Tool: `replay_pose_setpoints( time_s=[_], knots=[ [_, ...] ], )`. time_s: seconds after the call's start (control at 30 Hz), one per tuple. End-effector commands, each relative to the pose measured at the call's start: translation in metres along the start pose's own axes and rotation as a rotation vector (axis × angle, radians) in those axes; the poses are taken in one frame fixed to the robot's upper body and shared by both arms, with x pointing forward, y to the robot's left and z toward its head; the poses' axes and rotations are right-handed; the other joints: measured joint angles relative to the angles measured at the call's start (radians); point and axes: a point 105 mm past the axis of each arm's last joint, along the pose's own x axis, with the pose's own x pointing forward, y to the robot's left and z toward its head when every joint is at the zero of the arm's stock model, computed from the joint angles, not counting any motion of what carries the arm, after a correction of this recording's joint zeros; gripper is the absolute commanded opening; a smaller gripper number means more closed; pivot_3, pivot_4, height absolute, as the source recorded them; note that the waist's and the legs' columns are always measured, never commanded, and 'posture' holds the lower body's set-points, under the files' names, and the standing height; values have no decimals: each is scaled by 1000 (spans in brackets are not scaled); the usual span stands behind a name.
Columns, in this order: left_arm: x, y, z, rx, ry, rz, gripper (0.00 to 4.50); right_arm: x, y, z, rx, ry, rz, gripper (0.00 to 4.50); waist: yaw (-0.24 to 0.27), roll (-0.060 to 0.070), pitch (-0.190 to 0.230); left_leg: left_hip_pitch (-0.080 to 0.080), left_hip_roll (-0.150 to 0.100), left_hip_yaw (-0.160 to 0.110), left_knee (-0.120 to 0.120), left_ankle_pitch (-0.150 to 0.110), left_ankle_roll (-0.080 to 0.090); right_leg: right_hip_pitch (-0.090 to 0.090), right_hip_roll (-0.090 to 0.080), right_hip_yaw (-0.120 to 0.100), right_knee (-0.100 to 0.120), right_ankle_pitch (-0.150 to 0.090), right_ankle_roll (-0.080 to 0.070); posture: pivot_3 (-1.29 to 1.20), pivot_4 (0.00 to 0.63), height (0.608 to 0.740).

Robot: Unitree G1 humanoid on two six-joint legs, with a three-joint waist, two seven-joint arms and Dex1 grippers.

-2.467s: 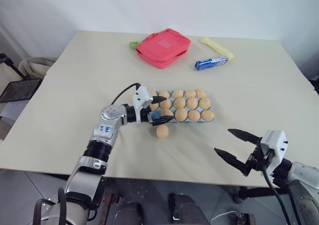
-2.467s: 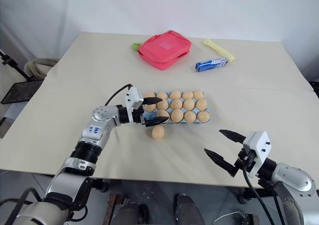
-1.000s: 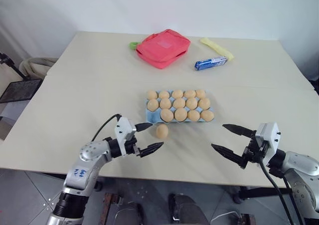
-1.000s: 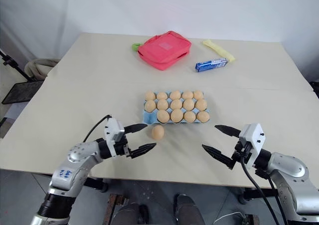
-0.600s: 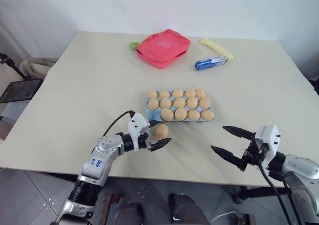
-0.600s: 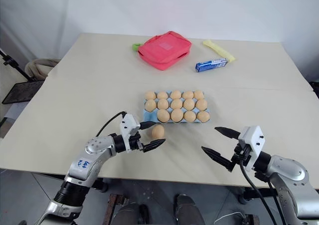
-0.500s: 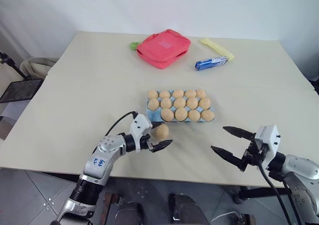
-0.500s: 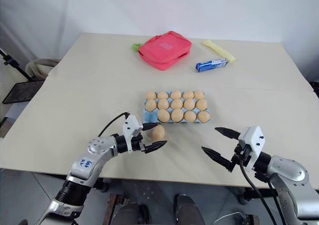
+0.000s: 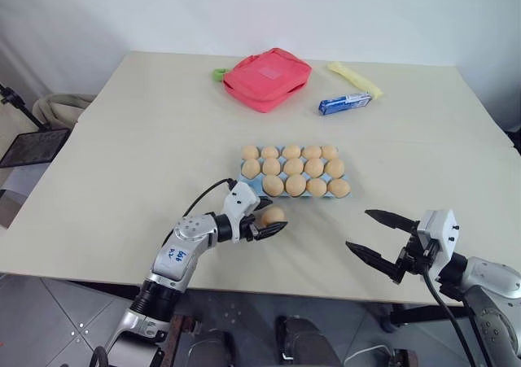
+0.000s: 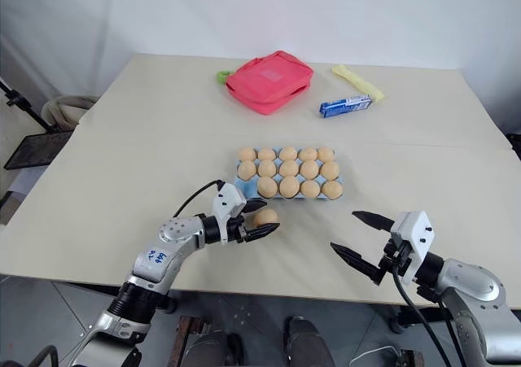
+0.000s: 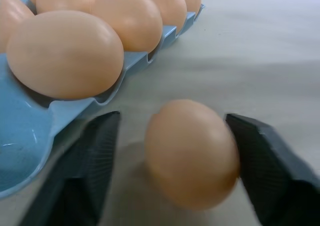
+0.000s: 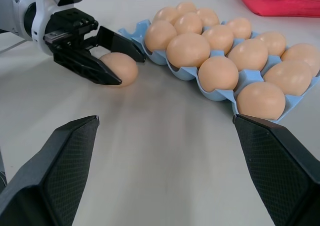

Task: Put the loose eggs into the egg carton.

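Tan egg [image 9: 273, 216] lies loose on desk [image 9: 122, 163], frame centre, just beside blue carton [image 9: 247, 190]; 14 cups filled, 1 left. L gripper [image 9: 268, 219] straddles it, fingers near but not clamped yet; R gripper [image 9: 376, 235] spread wide, holding nothing.

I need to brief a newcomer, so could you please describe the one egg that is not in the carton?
Find the light blue moulded egg carton mid-table, its cups holding tan-orange eggs. Just off its near left corner, one smooth tan-orange loose egg lies on the bare beige table, between the left gripper fingers.

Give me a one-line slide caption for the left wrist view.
Left hand straddles a loose egg on the table beside the blue egg carton.
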Motion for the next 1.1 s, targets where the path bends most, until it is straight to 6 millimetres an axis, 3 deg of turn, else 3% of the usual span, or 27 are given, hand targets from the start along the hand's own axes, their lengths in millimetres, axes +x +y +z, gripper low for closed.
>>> replay_pose_setpoints(
  time_s=[0.03,0.17,0.3,0.4,0.5,0.73,0.93,1.1],
  knots=[
    [1,-5,17,49,-48,-33,2662,-4,-4,5,-33,-19,-15,4500,0,0,0,0,0,0,0,0,0,0,0,0,0,0,0,0,150,740],
    [-8,-5,30,43,-88,-46,2662,-5,-5,4,-31,-18,-16,4500,-1,0,0,0,0,0,0,0,0,0,0,0,0,0,0,0,150,740],
    [-25,-6,61,-4,-186,-81,2662,-5,-5,3,-29,-18,-15,4500,-1,0,0,0,0,0,0,0,0,0,0,0,0,0,0,0,150,740],
    [-36,7,78,-4,-223,-39,2662,-5,-5,2,-27,-18,-13,4500,0,0,0,0,0,0,0,0,0,0,0,0,1,0,0,0,150,740],
    [-40,18,70,19,-175,-6,2662,-3,-5,2,-26,-22,-7,4500,0,0,0,1,0,0,1,0,0,1,0,0,0,0,0,0,150,740],
    [-27,2,48,0,-107,-67,2662,2,-5,2,-27,-30,-3,4500,0,0,0,1,0,0,0,0,-1,2,0,0,0,0,0,0,150,740],
    [-11,1,25,26,-27,-56,2662,1,-4,1,-26,-24,-12,4500,0,0,0,1,0,-1,0,0,-1,2,0,0,0,0,0,0,150,740],
    [-4,-2,18,38,-20,-81,2662,0,-4,1,-27,-22,-20,4500,-1,0,0,1,0,-1,0,0,0,2,0,0,-1,0,0,0,150,740]
  ],
)
